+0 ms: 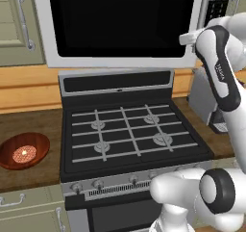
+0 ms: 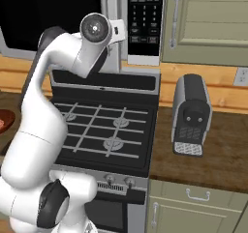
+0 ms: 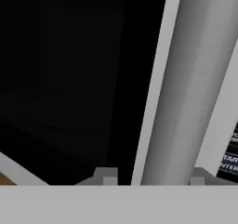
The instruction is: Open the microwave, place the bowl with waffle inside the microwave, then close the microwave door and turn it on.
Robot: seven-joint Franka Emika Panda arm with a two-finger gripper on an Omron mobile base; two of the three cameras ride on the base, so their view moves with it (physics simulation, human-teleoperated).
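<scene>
Straddling the long vertical grey handle (image 3: 186, 88) of the microwave door (image 1: 120, 24), the jaws are being held partly closed around it, one fingertip (image 3: 106, 175) showing on each side of the bar in the hand view; whether the pads are actually pressing on the handle cannot be told. The door is lying shut against the microwave (image 2: 116, 14), its black glass window facing the room, with the black keypad panel (image 2: 144, 19) just to the right of the handle. The gripper itself is being hidden behind the arm's wrist in both base views, up near the door's right edge. The bowl (image 1: 23, 150) is sitting on the wooden tabletop (image 1: 29, 122) to the left of the gas stove (image 1: 129, 130), near the tabletop's front edge, and the waffle (image 1: 24, 153) is lying inside it, near its middle. A dark grey coffee machine is standing on the tabletop right of the stove, close to the stove's side.
</scene>
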